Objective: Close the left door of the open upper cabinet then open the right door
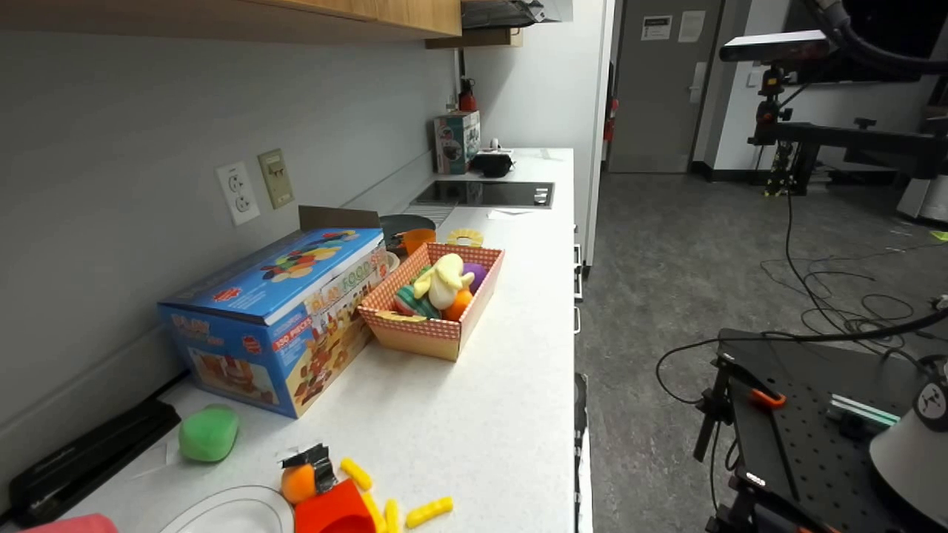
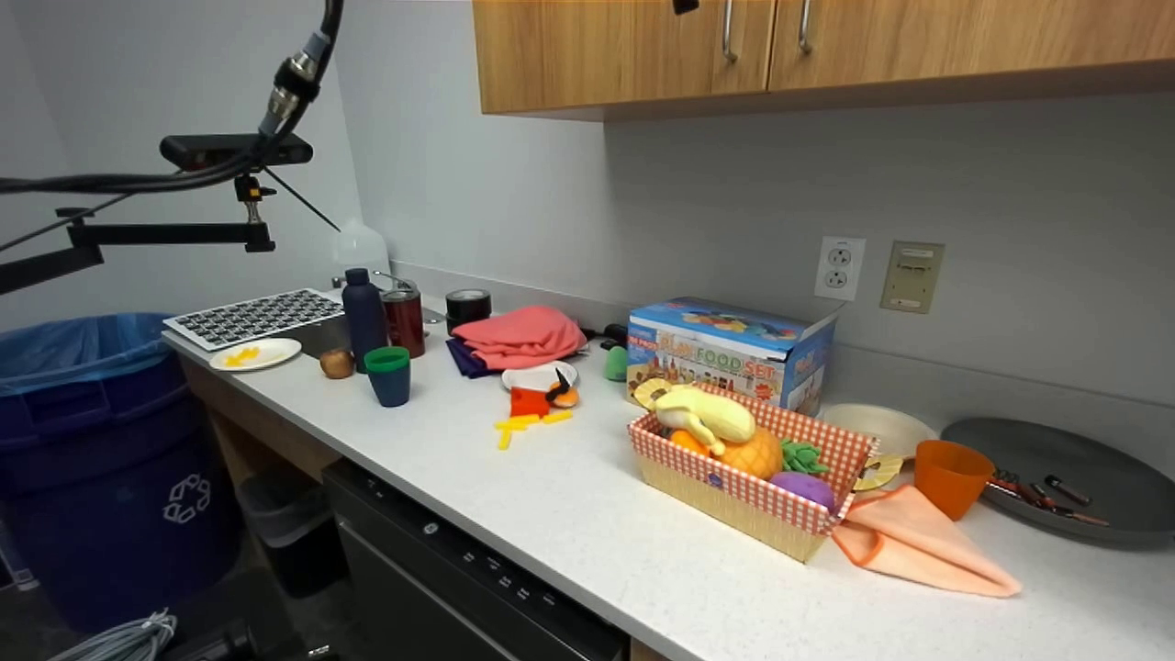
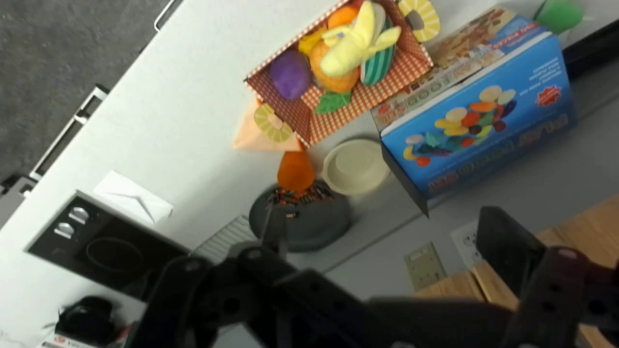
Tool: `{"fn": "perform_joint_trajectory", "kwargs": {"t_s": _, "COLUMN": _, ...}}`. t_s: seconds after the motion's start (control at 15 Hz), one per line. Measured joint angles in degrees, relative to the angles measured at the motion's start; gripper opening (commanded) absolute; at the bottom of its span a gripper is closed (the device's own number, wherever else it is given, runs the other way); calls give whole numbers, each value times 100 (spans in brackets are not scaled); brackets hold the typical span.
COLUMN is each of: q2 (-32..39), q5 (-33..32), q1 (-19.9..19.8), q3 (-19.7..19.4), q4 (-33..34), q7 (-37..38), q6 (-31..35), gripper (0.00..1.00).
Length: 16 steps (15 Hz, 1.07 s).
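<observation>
My claw (image 3: 384, 220) comes in from the bottom of the wrist view, its two fingers (image 3: 503, 241) spread well apart. The cabinet (image 3: 597, 227) shows at lower right there, partly behind one finger; I cannot tell whether they touch. In an exterior view I have the cabinet across the top, from centre to the right edge, its upper part out of frame. The left door (image 2: 606, 55) and right door (image 2: 973, 41) lie flush, both closed, with a handle (image 2: 728, 32) on each beside the seam. A small dark tip (image 2: 686, 5) shows at the top edge over the left door, too little for me to name. In both exterior views I see the counter (image 2: 569, 505) below, carrying the box (image 2: 716, 344) just beside the basket (image 2: 716, 496) of toy food (image 2: 711, 415). In an exterior view the orange cup (image 2: 950, 482) stands right of the basket, and the dark dish (image 2: 1129, 487) lies toward the right edge.
</observation>
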Motion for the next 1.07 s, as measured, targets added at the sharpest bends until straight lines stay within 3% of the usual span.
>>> {"fn": "perform_joint_trajectory", "kwargs": {"t_s": 0.27, "q2": -37, "q5": -310, "q1": -33, "q3": -117, "q4": -347, "q7": -19, "q6": 1247, "gripper": 100}}
{"fn": "perform_joint_trajectory", "kwargs": {"t_s": 0.73, "q2": -7, "q5": -323, "q1": -48, "q3": -179, "q4": -329, "q7": 27, "q6": 1361, "gripper": 100}}
{"fn": "perform_joint_trajectory", "kwargs": {"t_s": 1.07, "q2": 167, "q5": -596, "q1": -48, "q3": -172, "q4": -323, "q7": 511, "q6": 2027, "gripper": 100}}
